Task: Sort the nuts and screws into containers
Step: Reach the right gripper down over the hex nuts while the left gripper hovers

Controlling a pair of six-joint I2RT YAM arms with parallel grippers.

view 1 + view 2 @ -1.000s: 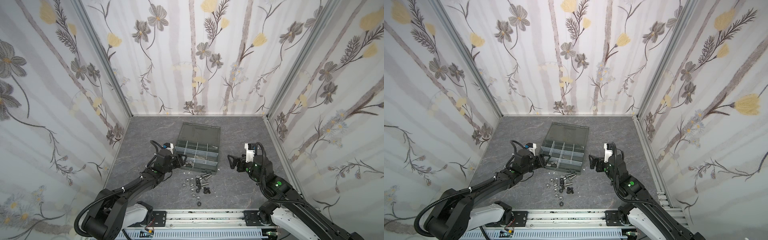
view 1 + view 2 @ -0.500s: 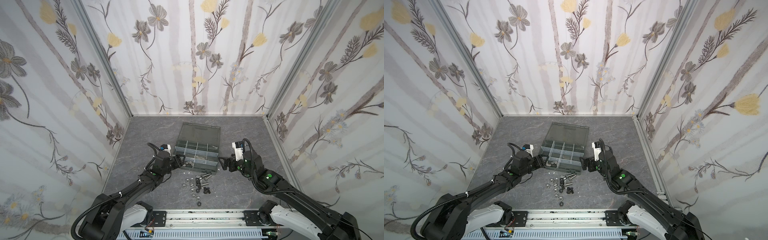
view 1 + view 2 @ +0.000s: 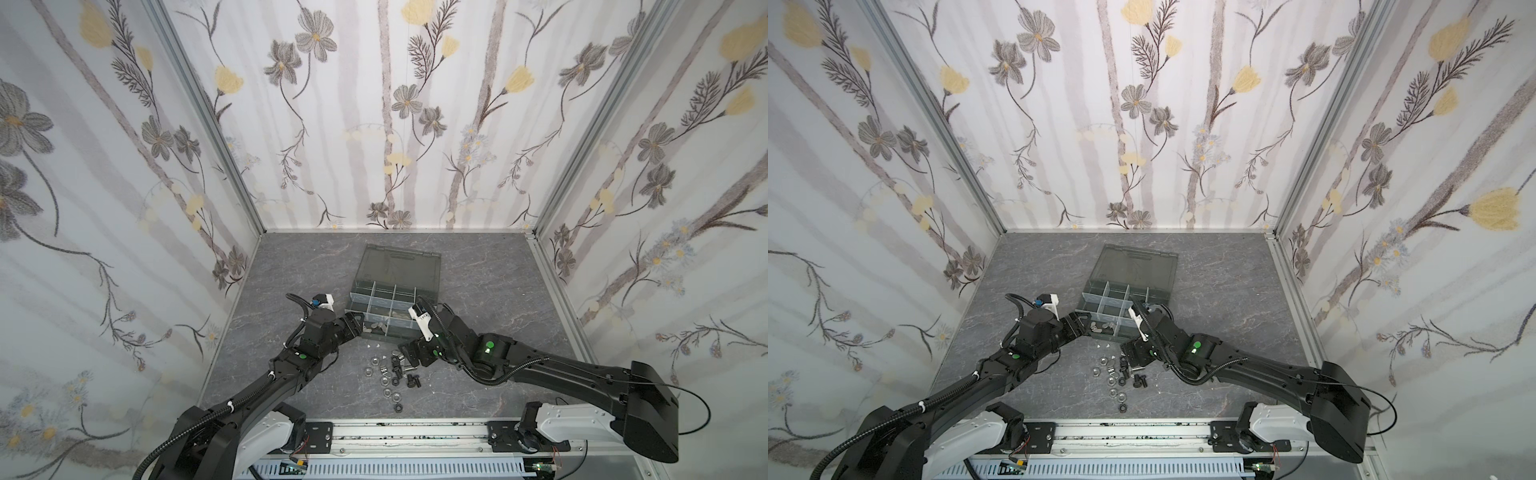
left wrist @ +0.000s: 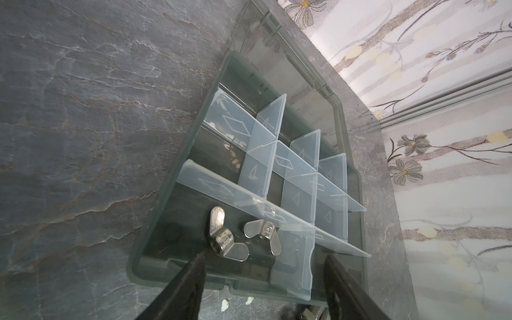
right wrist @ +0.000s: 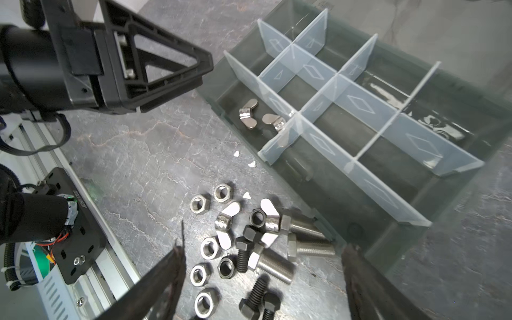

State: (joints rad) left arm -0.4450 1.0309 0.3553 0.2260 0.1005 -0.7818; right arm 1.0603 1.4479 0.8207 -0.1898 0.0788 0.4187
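The containers are cells of a dark grey organiser box point(image 3: 376, 291) point(image 3: 1100, 293) with pale dividers. Two silver wing nuts point(image 4: 221, 238) point(image 5: 248, 113) lie in its near-left corner cell. My left gripper point(image 3: 360, 328) point(image 4: 264, 256) hovers open over that cell with nothing between its fingers. In front of the box lies a loose pile point(image 3: 392, 376) point(image 3: 1117, 378): silver screws point(image 5: 273, 266), black screws point(image 5: 243, 255), hex nuts point(image 5: 199, 203) and wing nuts point(image 5: 224, 221). My right gripper point(image 3: 409, 357) point(image 5: 266, 249) hangs open just above the pile, holding nothing.
The box's smoky lid point(image 3: 399, 266) lies open behind the cells. Small white flecks point(image 5: 236, 153) dot the table between box and pile. A metal rail point(image 3: 399, 428) runs along the front edge. Flowered walls point(image 3: 390, 124) close in three sides.
My right gripper swung left from beside the box to above the loose pile, its jaws narrowing a little. The left gripper stayed at the box corner and opened slightly.
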